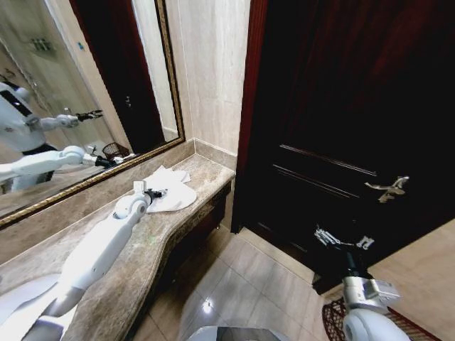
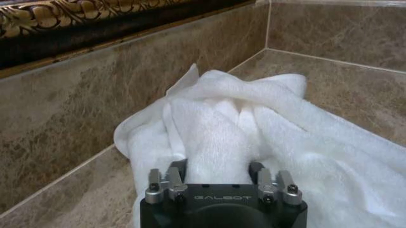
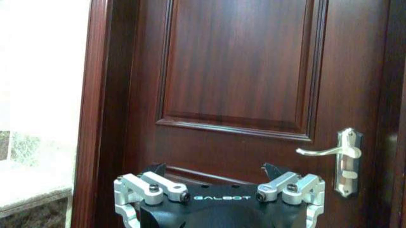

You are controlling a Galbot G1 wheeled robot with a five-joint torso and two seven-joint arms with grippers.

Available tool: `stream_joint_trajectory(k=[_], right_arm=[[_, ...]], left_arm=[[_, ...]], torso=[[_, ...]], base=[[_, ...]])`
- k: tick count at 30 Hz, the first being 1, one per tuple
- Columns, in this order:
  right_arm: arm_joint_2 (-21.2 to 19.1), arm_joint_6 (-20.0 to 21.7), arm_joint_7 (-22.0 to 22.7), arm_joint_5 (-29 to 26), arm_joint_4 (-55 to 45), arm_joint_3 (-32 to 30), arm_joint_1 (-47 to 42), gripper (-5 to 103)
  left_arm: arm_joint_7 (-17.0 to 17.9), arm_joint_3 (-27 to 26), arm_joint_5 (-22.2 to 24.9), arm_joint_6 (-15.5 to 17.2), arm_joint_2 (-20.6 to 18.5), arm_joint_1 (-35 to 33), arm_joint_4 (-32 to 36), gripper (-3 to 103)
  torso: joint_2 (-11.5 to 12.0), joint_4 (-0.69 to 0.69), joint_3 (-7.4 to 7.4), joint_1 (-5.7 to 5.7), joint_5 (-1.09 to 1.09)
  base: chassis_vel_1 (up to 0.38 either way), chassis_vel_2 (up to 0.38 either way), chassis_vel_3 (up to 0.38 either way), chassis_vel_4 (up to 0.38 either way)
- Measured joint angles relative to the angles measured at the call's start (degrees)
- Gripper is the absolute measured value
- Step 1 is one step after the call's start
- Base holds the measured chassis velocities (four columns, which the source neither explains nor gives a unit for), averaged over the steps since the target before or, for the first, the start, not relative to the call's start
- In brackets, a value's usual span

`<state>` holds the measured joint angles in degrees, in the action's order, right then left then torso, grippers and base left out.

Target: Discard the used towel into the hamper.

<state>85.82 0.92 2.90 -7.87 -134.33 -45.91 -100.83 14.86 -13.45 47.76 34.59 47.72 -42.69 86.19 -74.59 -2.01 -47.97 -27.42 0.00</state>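
Left wrist view: towel (image 2: 254,128) bunched between the left gripper's (image 2: 219,166) jaws, closing on it.

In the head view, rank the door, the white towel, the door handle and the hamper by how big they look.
1. Door, by far the largest.
2. White towel, with the left gripper on it.
3. and 4. Door handle and hamper: unsure, since the hamper is cut off at the frame's bottom edge behind the right gripper.
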Motion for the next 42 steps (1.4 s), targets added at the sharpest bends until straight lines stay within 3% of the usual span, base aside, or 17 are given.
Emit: stream_joint_trajectory(k=[3, 7, 9, 16, 18, 19, 21, 24, 29, 32, 34, 36, 41, 42], right_arm=[[-0.02, -0.01, -0.03, 0.0, 0.22, 0.16, 0.19, 100], [-0.31, 0.03, -0.03, -0.05, 0.25, 0.16, 0.36, 100], [-0.65, 0.25, -0.03, -0.3, 0.25, 0.13, 0.57, 100], [-0.96, 0.55, 0.01, -0.38, 0.1, 0.51, 0.91, 100], [-1.03, 0.58, 0.04, -0.38, 0.04, 0.64, 0.94, 100], [-1.13, 0.6, 0.08, -0.39, -0.01, 0.81, 0.98, 100], [-1.41, 0.67, 0.24, -0.38, -0.05, 1.47, 1.16, 100], [-1.6, 0.86, 0.47, -0.37, -0.2, 2.09, 1.38, 100], [-1.71, 1.38, 0.56, -0.39, -0.54, 2.81, 1.87, 100], [-2.04, 1.71, 0.56, -0.87, -0.81, 3.1, 2.42, 100], [-2.16, 1.77, 0.55, -1.01, -0.82, 3.14, 2.54, 100], [-2.44, 1.88, 0.43, -1.38, -0.9, 3.16, 2.72, 100], [-2.54, 1.85, 0.07, -1.91, -1.55, 3.18, 2.44, 100], [-2.52, 1.75, -0.18, -2.24, -1.98, 3.18, 2.13, 100]], left_arm=[[-0.05, -0.21, -0.02, -0.11, -0.02, -0.24, 0.02, 46], [-0.12, -0.35, -0.01, -0.15, -0.01, -0.38, 0.1, 36], [-0.15, -0.51, 0.01, -0.35, 0.04, -0.49, 0.25, 24], [-0.05, -1.63, 0.07, -1.17, 0.05, -1.57, 1.27, 8], [-0.02, -1.94, 0.08, -2.08, 0.05, -2.01, 1.61, 8], [-0.02, -2.26, 0.08, -3.68, 0.04, -2.57, 1.97, 8], [-0.95, -3.93, -0.76, -10.38, -0.09, -4.95, 3.75, 8], [-1.92, -6.7, -2.39, -13.29, -0.42, -8.04, 7.05, 8], [-2.49, -12.71, -4.59, -15.09, -0.91, -15.12, 15.62, 8], [-2.48, -19.3, -8.32, -17.2, -0.77, -25.07, 25.79, 8], [-2.46, -21.24, -8.89, -17.43, -0.55, -27.24, 27.91, 8], [-1.98, -26.94, -9.47, -17.51, 0.73, -32.4, 34.44, 8], [-1.57, -32.7, -10.5, -17.5, 4.2, -37.26, 42.08, 8], [-1.81, -34.91, -11.51, -17.51, 6.55, -39.59, 44.92, 8]], torso=[[0.0, 0.0, 0.0, 0.0, 0.0], [0.0, 0.0, 0.0, 0.0, 0.0], [0.0, 0.0, 0.0, 0.0, 0.0], [0.0, 0.01, -0.01, 0.0, -0.02], [0.0, 0.01, -0.01, 0.0, -0.02], [0.0, 0.0, -0.02, 0.0, -0.03], [0.0, 0.01, -0.02, -0.01, -0.03], [0.0, 0.01, -0.02, -0.01, -0.02], [0.0, 0.0, -0.01, -0.01, 0.01], [0.0, 0.0, 0.0, 0.0, -0.02], [0.0, -0.01, 0.0, 0.0, -0.01], [0.0, -0.02, 0.0, 0.0, 0.01], [0.0, 0.01, 0.0, 0.0, 0.0], [0.0, 0.02, 0.0, 0.0, 0.0]], base=[[0.0, 0.0, 0.0, 0.0], [0.0, 0.0, 0.0, 0.0], [0.0, 0.0, 0.0, 0.0], [0.0, 0.0, 0.0, 0.0], [0.0, 0.0, 0.0, 0.0], [0.0, 0.0, 0.0, 0.0], [0.0, 0.0, 0.0, 0.0], [0.0, 0.0, 0.0, 0.0], [0.0, 0.0, 0.0, 0.0], [0.0, 0.0, 0.0, 0.0], [0.0, 0.0, 0.0, 0.0], [0.0, 0.0, 0.0, 0.0], [0.0, 0.0, 0.0, 0.0], [0.0, 0.0, 0.0, 0.0]])
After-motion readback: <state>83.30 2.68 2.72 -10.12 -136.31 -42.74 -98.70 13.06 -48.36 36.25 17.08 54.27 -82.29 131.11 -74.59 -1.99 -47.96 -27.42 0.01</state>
